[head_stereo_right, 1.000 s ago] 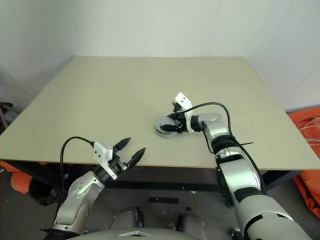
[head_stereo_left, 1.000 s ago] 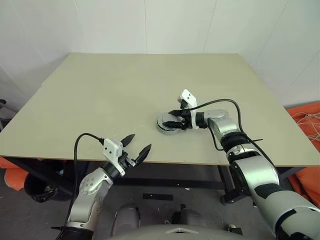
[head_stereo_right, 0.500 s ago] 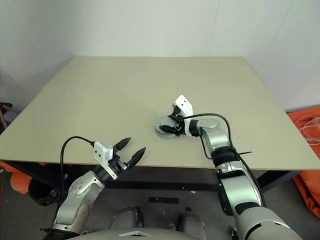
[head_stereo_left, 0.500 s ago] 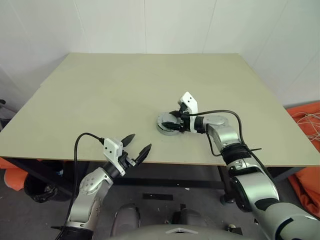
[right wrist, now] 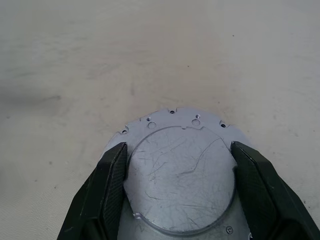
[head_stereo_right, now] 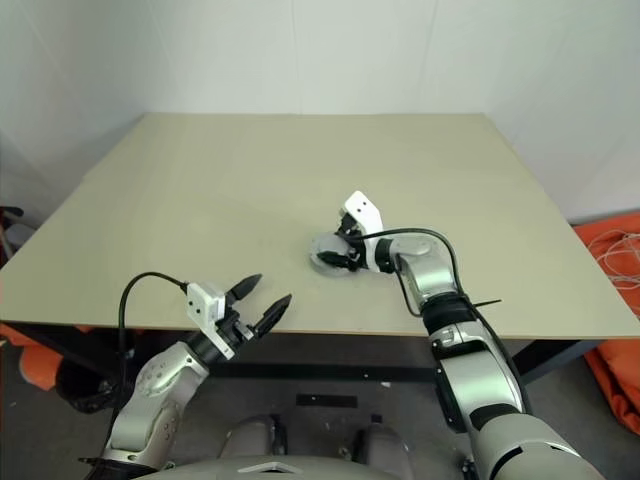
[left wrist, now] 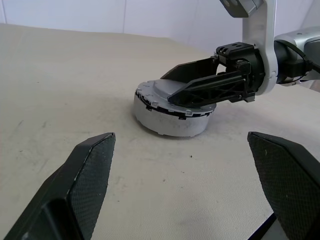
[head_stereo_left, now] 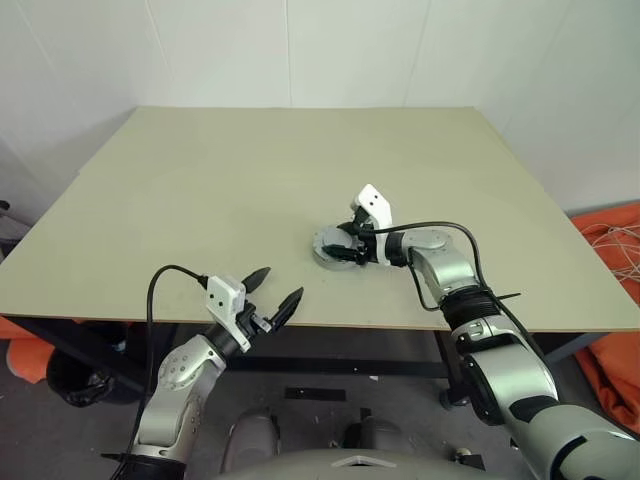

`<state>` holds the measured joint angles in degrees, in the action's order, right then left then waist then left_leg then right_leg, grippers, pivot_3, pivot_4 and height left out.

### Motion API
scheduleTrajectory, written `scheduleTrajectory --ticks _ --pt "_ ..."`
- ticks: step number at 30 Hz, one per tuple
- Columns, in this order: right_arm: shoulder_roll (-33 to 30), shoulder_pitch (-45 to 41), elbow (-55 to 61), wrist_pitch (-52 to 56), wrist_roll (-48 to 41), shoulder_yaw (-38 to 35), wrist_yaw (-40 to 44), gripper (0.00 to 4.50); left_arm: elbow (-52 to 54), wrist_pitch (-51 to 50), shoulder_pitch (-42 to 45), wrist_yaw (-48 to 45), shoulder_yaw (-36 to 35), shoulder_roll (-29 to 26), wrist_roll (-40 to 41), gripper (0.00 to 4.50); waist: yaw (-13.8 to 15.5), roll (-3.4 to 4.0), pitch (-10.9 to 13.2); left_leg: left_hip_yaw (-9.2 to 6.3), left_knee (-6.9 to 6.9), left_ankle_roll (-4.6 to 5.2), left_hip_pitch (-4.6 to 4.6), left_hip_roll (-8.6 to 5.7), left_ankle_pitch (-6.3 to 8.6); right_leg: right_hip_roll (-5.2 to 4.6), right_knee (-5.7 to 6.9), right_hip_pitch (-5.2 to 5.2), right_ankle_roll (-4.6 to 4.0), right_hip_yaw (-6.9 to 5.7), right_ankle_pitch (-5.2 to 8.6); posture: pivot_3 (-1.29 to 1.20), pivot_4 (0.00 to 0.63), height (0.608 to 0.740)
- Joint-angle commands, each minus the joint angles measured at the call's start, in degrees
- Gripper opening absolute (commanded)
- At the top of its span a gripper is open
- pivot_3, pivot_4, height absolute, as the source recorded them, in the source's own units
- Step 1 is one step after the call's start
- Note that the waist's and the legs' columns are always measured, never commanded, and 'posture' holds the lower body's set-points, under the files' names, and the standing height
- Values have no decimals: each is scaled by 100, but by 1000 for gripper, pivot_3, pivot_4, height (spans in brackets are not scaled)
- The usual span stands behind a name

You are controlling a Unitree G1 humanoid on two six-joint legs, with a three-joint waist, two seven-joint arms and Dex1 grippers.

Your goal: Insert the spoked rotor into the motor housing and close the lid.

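Observation:
The lid (right wrist: 180, 175), a flat grey disc with small holes along its rim, lies on a round pale grey body, the motor housing (left wrist: 170, 122), near the table's front middle. My right gripper (head_stereo_left: 342, 246) reaches in from the right. Its two black fingers (right wrist: 107, 190) lie flat over the lid, pressed against either side of the lid's raised round centre. The spoked rotor is hidden. My left gripper (head_stereo_left: 281, 283) hovers at the table's front edge, pointing at the housing from a distance, open and empty.
The beige table (head_stereo_left: 200, 190) stretches bare to the left and back of the housing. Its front edge runs just behind my left gripper. An orange heap (head_stereo_left: 610, 250) with cables lies on the floor at the right.
My right forearm has dropped and the wrist has turned a little, while its fingers stay on the lid. The left arm has not moved.

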<state>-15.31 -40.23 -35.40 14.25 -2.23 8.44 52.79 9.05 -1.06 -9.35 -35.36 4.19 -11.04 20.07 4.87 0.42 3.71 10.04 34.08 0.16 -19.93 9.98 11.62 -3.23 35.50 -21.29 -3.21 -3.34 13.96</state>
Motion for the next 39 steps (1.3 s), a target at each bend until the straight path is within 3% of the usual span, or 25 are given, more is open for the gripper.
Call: scheduleTrajectory --ticks 1,16,39 --pt "53 2 143 73 56 118 -89 3187 95 142 25 -17 -34 5 30 4500 -20 0 0 0 0 0 0 0 0 0 0 0 0 0 0 0 0 740" --pt "-165 161 642 404 76 345 86 3187 -121 291 31 -109 -48 15 41 4500 -77 0 0 -1 -3 3 -4 -2 2 0 -5 0 -12 0 -7 0 0 740" --pt "81 123 520 359 42 71 -770 3187 34 182 24 -54 -24 9 68 4500 -90 0 0 -1 -2 2 -1 -2 2 -1 -6 2 3 1 2 0 0 740"
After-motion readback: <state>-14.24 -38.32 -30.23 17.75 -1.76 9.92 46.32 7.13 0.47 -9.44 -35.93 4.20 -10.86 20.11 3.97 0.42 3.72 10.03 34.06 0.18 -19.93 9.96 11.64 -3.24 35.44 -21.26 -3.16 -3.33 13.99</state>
